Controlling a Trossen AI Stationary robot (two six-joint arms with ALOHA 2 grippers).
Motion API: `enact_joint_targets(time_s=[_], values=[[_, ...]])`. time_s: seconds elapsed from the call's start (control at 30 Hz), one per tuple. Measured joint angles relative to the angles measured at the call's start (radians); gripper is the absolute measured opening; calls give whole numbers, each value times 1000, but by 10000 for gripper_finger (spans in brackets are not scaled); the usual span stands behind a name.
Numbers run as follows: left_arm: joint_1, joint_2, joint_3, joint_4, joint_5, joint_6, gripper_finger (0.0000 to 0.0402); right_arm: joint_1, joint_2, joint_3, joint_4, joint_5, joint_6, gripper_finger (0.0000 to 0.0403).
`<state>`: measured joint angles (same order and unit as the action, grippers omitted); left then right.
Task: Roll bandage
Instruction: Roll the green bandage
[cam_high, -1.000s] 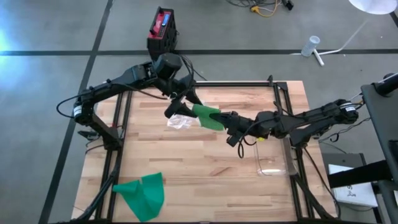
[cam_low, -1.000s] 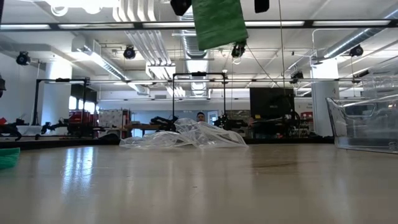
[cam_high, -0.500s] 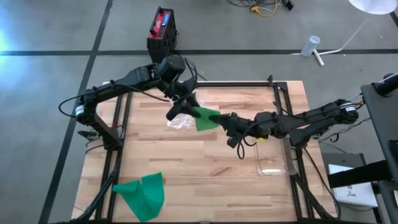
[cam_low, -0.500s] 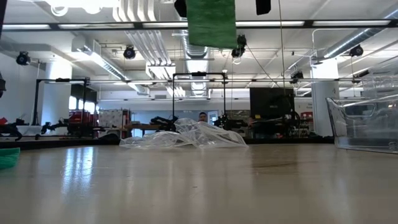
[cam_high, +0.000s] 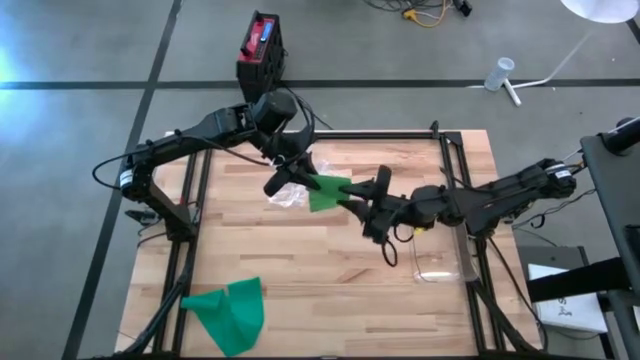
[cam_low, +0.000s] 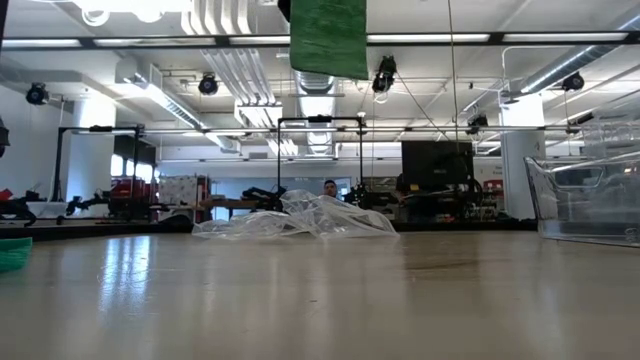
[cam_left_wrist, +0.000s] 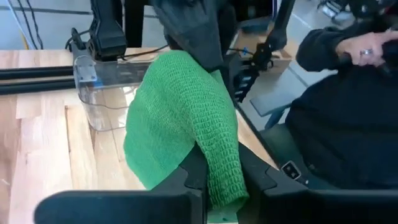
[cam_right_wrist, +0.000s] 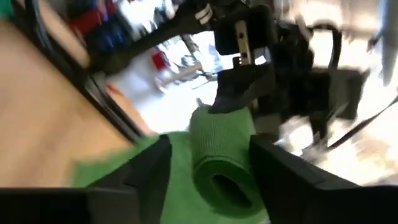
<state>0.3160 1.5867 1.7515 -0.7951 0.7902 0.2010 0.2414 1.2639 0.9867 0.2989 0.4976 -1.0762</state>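
bandage (cam_left_wrist: 186, 118): green knit weave, partly rolled
left gripper (cam_high: 300, 178): clamped on bandage
right gripper (cam_high: 372, 205): fingers spread wide
tabletop (cam_high: 300, 270): pale wood planks

Green knitted bandage (cam_left_wrist: 186, 118); pale wooden table (cam_high: 300, 270); black arms.

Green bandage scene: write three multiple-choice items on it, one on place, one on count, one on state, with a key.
1. Where is the rolled green bandage?
A. Lifted between both grippers
B. In the clear container
C. On the floor

2. How many green pieces show in the high view?
A. One
B. Two
C. Four

3. How is the left gripper?
A. Wide open, empty
B. Out of view
C. Shut on the bandage

Key: 1 A, the low view shows it hanging above the table; 2 B, a second green cloth lies at the table's near left corner; 3 C, the left wrist view shows its fingers pinching the fabric.
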Motion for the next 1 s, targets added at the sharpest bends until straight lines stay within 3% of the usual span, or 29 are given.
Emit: enact_joint_targets(time_s=[0.13, 0.27, 0.4, 0.5, 0.6, 0.7, 0.9, 1.0], values=[[-8, -3, 0, -36, -29, 79, 30, 29, -2, 1, -49, -20, 313, 248], [-34, -8, 0, -37, -194, 130, 35, 33, -1, 10, -62, -19, 460, 282], [-60, -9, -11, -13, -226, 138, 31, 19, -5, 53, -61, -24, 589, 300], [-87, -18, -18, -9, -239, 145, 30, 0, -7, 73, -70, -25, 676, 301], [-123, -41, -49, 37, -338, 152, 30, -13, -7, 77, -90, -24, 739, 296], [-159, -74, -120, 128, -435, 149, 30, -29, -8, 79, -179, -26, 809, 287], [-186, -169, -288, 292, -456, 117, 33, -43, -8, 72, -243, -26, 863, 272], [-191, -221, -364, 345, -517, 102, 34, -44, -12, 72, -244, -26, 857, 268]])
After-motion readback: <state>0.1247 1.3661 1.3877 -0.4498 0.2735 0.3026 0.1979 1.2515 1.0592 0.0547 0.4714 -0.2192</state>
